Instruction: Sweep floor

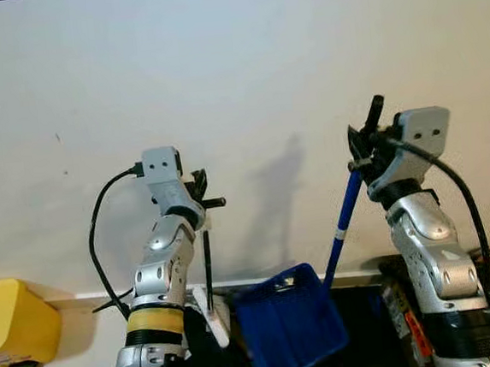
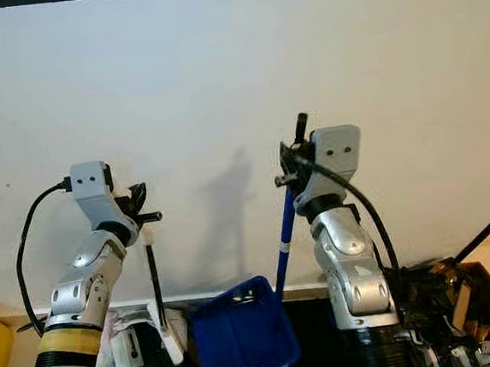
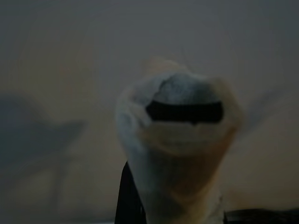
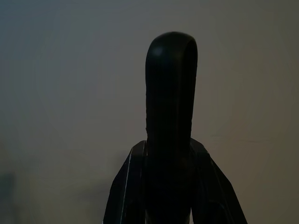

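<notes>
One blue dustpan [image 1: 290, 321] hangs low in front of the wall [image 1: 235, 73], its blue handle [image 1: 344, 218] rising up and rightward into the right end effector [image 1: 368, 143], which is clamped on the handle's black tip. One thin black rod [image 1: 207, 264] drops from the left end effector [image 1: 201, 192], which grips its pale top; the rod ends in a white piece [image 1: 212, 317] beside the dustpan. One yellow object [image 1: 15, 325] sits at far left. One brown box of clutter [image 2: 462, 310] at far right. No legible writing.
</notes>
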Motion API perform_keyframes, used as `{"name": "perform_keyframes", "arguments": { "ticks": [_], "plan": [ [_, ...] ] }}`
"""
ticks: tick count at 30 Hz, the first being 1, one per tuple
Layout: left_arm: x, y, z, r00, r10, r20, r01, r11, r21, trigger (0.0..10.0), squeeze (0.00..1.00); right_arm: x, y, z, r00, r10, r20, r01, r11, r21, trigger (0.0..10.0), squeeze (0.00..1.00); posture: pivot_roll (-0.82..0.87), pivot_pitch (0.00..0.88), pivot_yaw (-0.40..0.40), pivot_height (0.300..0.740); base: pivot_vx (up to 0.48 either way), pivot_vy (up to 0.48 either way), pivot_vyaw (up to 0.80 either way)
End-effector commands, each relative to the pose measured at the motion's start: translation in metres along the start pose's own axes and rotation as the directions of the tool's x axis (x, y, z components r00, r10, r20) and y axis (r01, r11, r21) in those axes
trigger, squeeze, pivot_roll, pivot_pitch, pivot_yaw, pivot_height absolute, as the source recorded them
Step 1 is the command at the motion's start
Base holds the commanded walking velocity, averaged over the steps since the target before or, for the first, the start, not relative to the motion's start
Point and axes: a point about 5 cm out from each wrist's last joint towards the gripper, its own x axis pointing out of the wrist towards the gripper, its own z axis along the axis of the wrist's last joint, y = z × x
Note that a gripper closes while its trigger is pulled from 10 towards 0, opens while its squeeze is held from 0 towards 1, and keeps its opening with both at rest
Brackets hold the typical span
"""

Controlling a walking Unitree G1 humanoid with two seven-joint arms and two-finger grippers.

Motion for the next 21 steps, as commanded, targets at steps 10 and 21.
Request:
{"name": "perform_keyframes", "arguments": {
  "ticks": [10,21],
  "plan": [
    [-0.013,0.033,0.012,0.999,0.044,0.027,-0.046,0.994,0.096,10.0,0.0,-0.01,-0.016,-0.037,0.985,-0.169,-0.047,0.17,0.985,0.032,10.0,0.0,0.09,0.119,0.085,0.74,0.0,0.0,0.0],
    [-0.036,0.075,0.028,0.998,0.059,0.01,-0.06,0.979,0.197,10.0,0.0,-0.006,-0.003,-0.068,0.967,-0.236,-0.096,0.238,0.971,0.014,10.0,0.0,0.2,0.177,0.157,0.74,0.0,0.0,0.0]
  ]
}}
